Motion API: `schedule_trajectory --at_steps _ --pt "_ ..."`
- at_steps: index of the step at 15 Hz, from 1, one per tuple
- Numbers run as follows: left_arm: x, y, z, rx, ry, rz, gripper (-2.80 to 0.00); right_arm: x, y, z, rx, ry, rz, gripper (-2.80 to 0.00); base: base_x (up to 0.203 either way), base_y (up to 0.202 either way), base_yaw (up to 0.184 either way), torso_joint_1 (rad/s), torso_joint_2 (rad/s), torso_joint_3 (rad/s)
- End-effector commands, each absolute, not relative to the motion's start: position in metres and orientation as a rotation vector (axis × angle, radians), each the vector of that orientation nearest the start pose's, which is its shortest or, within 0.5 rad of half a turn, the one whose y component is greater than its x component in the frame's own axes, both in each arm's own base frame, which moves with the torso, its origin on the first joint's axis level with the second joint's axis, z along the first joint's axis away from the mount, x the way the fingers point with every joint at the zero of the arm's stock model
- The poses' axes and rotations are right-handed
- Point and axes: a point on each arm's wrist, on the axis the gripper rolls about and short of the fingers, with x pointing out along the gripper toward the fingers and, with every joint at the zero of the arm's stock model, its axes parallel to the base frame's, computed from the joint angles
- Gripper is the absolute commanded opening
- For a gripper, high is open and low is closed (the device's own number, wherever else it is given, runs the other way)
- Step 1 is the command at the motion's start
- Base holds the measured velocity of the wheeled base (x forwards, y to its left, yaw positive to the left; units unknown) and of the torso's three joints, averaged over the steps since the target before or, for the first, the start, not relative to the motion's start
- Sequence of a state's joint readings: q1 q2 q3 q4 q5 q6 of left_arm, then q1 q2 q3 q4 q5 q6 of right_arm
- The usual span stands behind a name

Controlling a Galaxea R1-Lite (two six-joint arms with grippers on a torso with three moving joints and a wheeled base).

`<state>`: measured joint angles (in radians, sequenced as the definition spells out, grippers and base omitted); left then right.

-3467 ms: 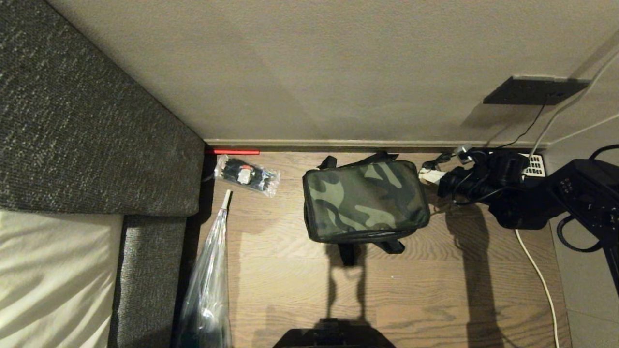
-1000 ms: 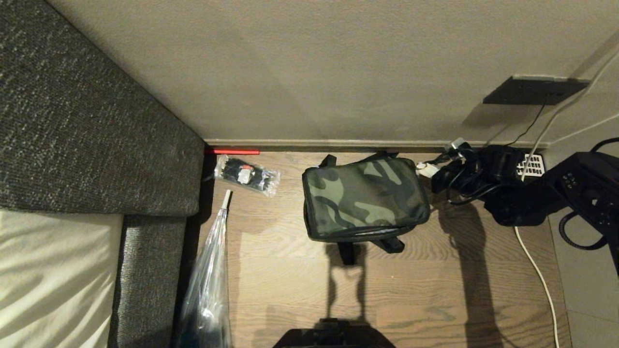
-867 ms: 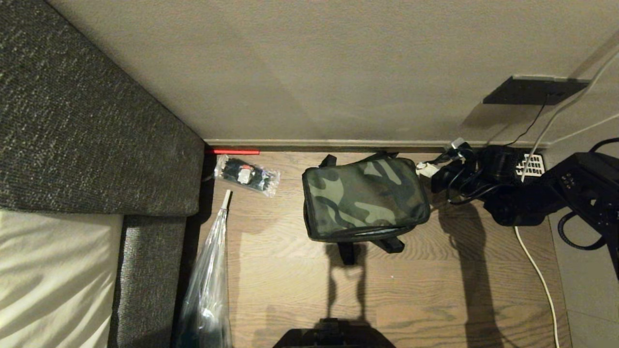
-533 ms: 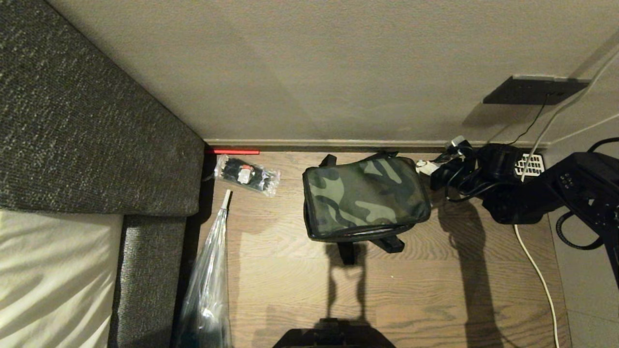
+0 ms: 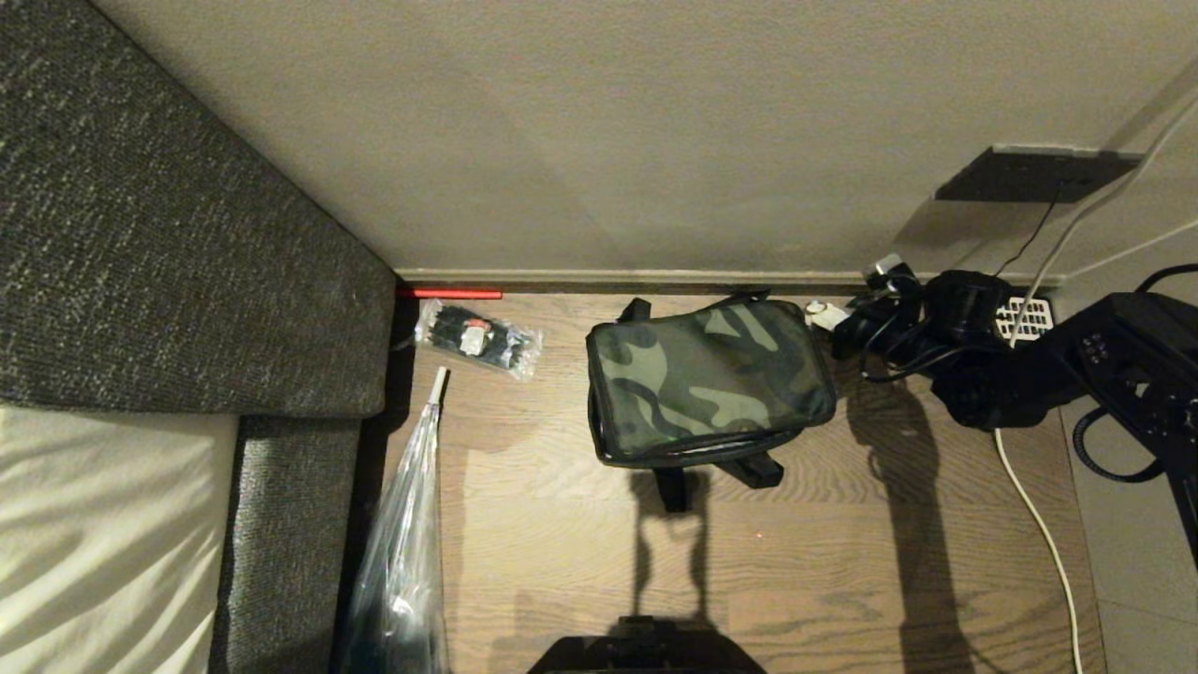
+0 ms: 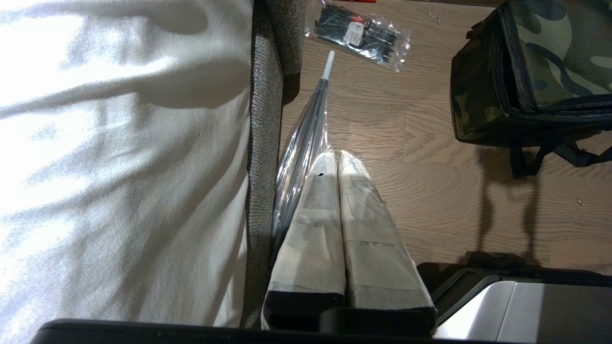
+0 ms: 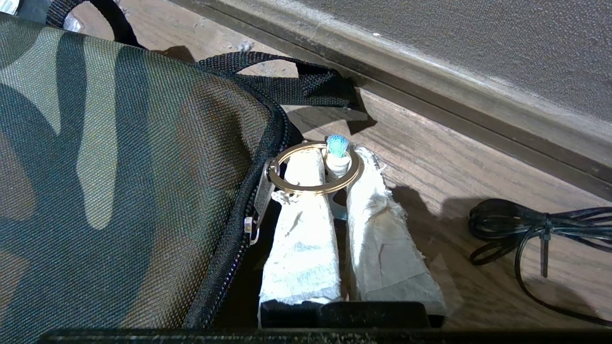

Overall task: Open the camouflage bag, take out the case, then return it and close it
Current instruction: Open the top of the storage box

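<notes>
Right claw is pinched shut on the brass ring that hangs from the zip pull at the far right corner of the camo bag, w/ a small blue-tipped bit sticking up through the ring btwn the taped fingers. Bag sits on the wood floor near the skirting board, about mid-scene, lid down, zip closed at this corner tho a thin gap shows along the near edge; the case isn't visible, presumably inside. Left claw is parked over by the sofa, fingers pressed together, empty, well apart from the bag. Risks from here, as I judge it: the ring is thin and smooth, so a tug off the zip's line could let it slip out of the pinch, or twist the pull sideways and jam the slider in the fabric at the corner bend. Nothing pins the bag, so dragging the zip prob slides or swivels the whole bag across the floor rather than opening it; the left arm is too far off to steady it. Black strap lies just beside the corner and could snag the fingers. Bundled black cable lies on the floor near the claw, on the side away from the bag, and the skirting board is close on the far side, so a wide swing that way could foul either.
</notes>
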<state>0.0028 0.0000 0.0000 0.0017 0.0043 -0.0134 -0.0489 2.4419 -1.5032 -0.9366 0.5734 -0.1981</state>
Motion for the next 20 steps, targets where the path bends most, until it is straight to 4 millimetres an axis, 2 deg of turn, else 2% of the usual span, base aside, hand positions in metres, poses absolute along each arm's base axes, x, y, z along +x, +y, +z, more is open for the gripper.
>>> schedule_trajectory --at_steps 1,6,10,14,16,20 --pt "-0.023 0.000 0.075 -0.014 0.002 0.008 -2.80 0.494 -0.012 0.099 -0.198 -0.064 0.523 -2.80 0.000 0.000 0.000 0.000 0.00 0.000" --pt "-0.023 0.000 0.075 -0.014 0.003 0.008 -2.80 0.496 -0.009 0.103 -0.170 -0.075 0.528 -2.80 0.000 0.000 0.000 0.000 0.00 0.000" --pt "-0.023 0.000 0.075 -0.014 0.003 0.008 -2.80 0.495 -0.007 0.095 -0.164 -0.049 0.507 -2.80 0.000 0.000 0.000 0.000 0.00 0.000" --pt "-0.023 0.000 0.075 -0.014 0.003 0.008 -2.80 0.492 -0.006 0.082 -0.165 -0.009 0.497 -2.80 0.000 0.000 0.000 0.000 0.00 0.000" --pt "-0.023 0.000 0.075 -0.014 0.002 0.008 -2.80 0.486 -0.005 0.069 -0.149 0.048 0.501 -2.80 0.000 0.000 0.000 0.000 0.00 0.000" --pt "-0.023 0.000 0.075 -0.014 0.003 0.008 -2.80 0.478 0.004 0.052 -0.132 0.115 0.507 -2.80 0.000 0.000 0.000 0.000 0.00 0.000"
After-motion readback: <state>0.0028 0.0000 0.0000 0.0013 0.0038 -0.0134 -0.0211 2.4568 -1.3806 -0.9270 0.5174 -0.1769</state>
